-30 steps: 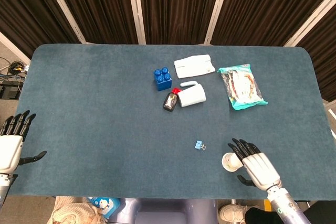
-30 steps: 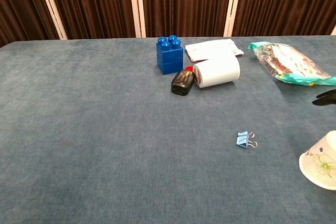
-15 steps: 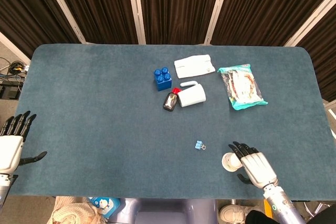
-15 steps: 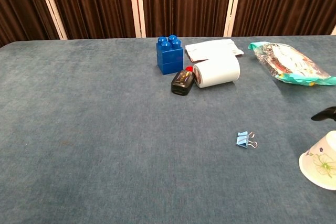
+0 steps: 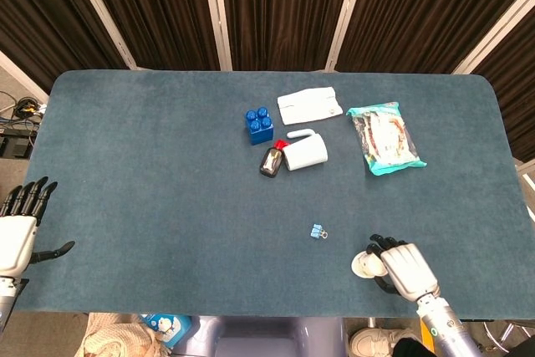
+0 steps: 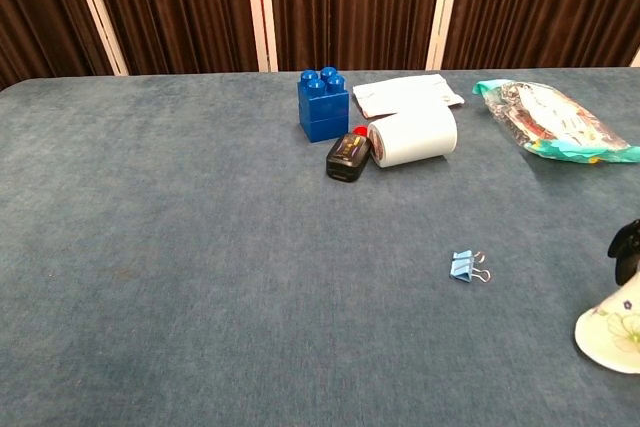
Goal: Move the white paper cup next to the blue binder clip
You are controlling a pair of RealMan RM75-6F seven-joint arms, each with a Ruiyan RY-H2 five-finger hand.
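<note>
Standing upside down near the front right edge of the desk [image 5: 125,165], the white paper cup [image 5: 365,263] has the right hand [image 5: 403,267] wrapped over it, dark fingers [image 5: 378,244] curled across its top so that it looks gripped. From the chest view only the cup's wide flowered end and a couple of dark fingertips [image 6: 627,245] show at the right border. The blue binder clip [image 5: 318,231] sits on the felt a little up and to the left of the cup, near but not touching it.

Over on the far side the left hand [image 5: 18,232] hangs off the desk's left edge, released, its fingers straight and spread with nothing in them.

Further back, toward the middle of the desk, a blue toy brick [image 5: 259,124] stands beside a small dark bottle with a red cap [image 5: 271,160], and the bottle touches a white mug [image 5: 306,152] lying on its side. Behind those is a flat white packet [image 5: 309,105], and to the right a teal-edged snack bag [image 5: 384,137] lies well apart from the cup
</note>
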